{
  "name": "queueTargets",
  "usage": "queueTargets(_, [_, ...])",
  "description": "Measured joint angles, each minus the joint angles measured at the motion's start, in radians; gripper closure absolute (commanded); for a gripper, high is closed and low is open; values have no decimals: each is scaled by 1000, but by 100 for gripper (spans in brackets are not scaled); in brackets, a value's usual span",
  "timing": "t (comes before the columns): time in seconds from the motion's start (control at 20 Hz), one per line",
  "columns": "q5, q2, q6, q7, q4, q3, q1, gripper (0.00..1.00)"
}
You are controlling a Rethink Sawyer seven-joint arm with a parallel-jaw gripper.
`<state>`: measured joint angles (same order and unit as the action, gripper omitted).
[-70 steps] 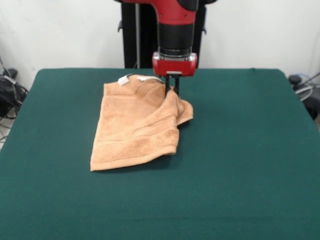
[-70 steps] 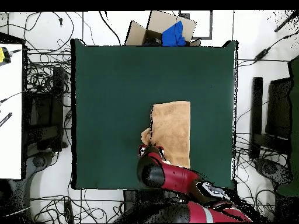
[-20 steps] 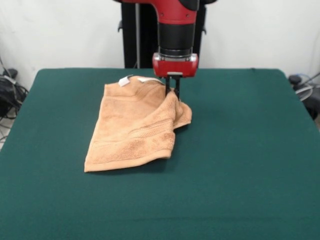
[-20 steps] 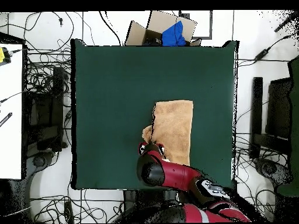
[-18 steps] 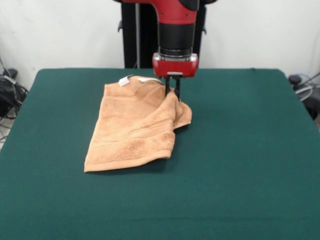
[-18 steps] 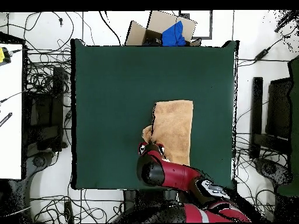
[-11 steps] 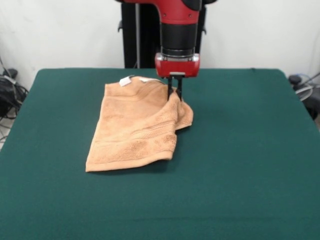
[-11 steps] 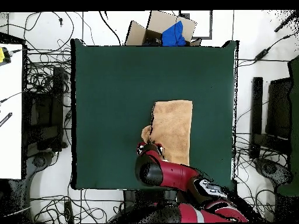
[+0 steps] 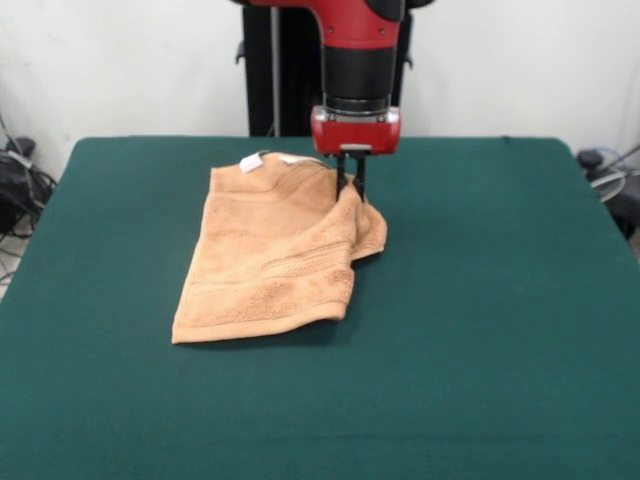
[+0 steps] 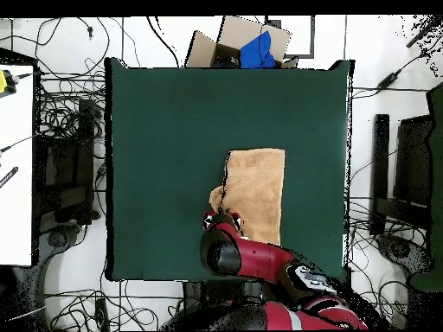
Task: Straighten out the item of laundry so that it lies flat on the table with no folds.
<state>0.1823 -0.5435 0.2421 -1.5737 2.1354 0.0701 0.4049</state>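
The item of laundry (image 9: 270,250) is an orange-tan towel, folded over on itself, lying left of centre on the green table (image 9: 480,330). Small white tags show at its far edge. My gripper (image 9: 350,186) comes straight down at the towel's right side and is shut on a raised fold of the cloth there, which peaks up between the black fingers. In the overhead view the towel (image 10: 257,188) lies right of centre toward the bottom of the table (image 10: 164,130), and the arm covers its lower left corner, hiding the gripper.
A cardboard box (image 10: 238,41) with blue cloth in it stands past the table's top edge in the overhead view. Cables lie on the floor around the table. Wide bare green surface spreads to the right of the towel in the front view.
The gripper has shifted slightly right with the pinched fold, and the towel's near left corner has slid a little with it. Over the last half second almost nothing moved.
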Motion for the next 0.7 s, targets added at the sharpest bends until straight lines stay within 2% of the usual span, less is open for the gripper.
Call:
queueTargets(0.25, [0,-1,0,0,0,0,0,100])
queueTargets(0.3, [0,-2,0,0,0,0,-2,0])
queueTargets(0.7, [-1,-12,-3,0,0,-2,-24,0])
